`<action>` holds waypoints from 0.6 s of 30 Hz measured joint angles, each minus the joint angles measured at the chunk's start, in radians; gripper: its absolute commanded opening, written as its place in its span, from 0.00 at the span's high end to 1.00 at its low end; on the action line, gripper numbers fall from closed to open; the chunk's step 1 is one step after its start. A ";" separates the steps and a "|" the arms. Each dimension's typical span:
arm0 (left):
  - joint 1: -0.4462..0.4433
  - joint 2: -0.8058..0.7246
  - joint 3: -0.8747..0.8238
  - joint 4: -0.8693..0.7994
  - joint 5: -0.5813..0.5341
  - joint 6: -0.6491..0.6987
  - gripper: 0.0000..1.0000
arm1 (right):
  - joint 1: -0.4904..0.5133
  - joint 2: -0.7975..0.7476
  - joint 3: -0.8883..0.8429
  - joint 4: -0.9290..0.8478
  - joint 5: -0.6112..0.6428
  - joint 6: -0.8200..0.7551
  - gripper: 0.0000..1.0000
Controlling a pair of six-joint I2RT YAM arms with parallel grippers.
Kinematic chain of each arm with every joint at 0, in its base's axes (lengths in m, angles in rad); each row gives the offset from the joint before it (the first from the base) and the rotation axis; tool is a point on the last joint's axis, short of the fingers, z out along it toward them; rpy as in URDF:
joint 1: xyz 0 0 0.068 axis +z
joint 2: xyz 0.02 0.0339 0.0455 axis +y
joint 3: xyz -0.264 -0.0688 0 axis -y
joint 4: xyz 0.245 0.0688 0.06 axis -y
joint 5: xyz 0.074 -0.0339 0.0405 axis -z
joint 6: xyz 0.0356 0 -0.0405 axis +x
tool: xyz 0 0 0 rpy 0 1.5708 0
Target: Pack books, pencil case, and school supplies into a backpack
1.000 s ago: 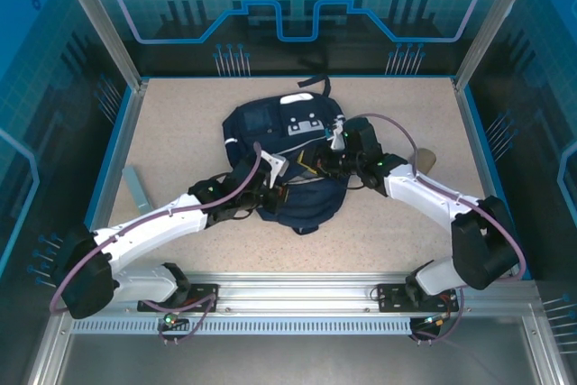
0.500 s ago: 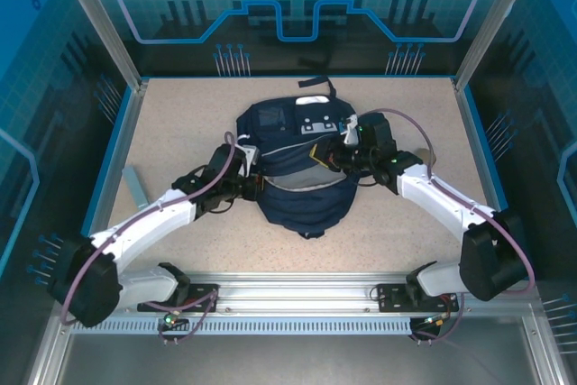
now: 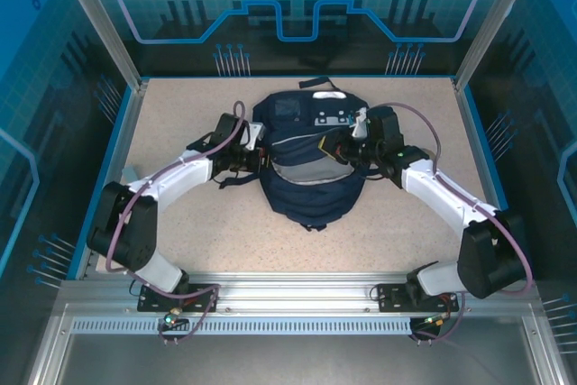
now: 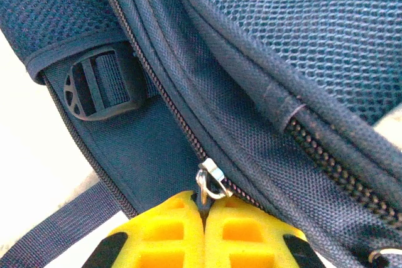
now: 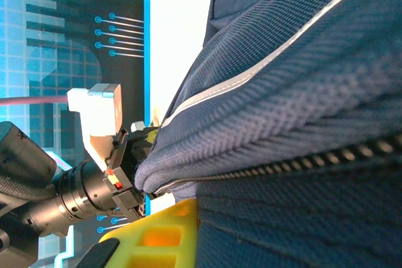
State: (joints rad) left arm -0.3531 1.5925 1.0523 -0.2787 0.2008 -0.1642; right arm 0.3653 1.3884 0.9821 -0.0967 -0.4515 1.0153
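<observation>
Dark navy striped fabric backpack (image 3: 306, 200) just slid toward the surface's (image 3: 198, 241) right edge. Left gripper (image 4: 204, 211) jaws pinch its silver zipper pull (image 4: 212, 177); right gripper (image 3: 334, 147) jaws clamp its fabric. I reckon the mouth's being opened for packing.

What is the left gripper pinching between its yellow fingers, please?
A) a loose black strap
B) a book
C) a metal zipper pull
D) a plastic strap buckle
C: the left wrist view shows the left gripper shut on the metal zipper pull of the backpack.
</observation>
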 measured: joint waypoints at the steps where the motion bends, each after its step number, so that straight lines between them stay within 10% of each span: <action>1: 0.002 0.015 0.011 0.001 0.006 0.008 0.96 | -0.003 0.004 0.002 0.001 0.001 0.000 0.92; 18: 0.132 -0.068 -0.038 0.045 -0.036 -0.075 0.38 | -0.022 0.055 0.008 0.024 -0.035 0.007 0.91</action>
State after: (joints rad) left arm -0.2211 1.5249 1.0142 -0.2340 0.1646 -0.2394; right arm 0.3431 1.4437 0.9905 -0.0727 -0.4866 1.0225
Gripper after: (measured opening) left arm 0.569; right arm 0.124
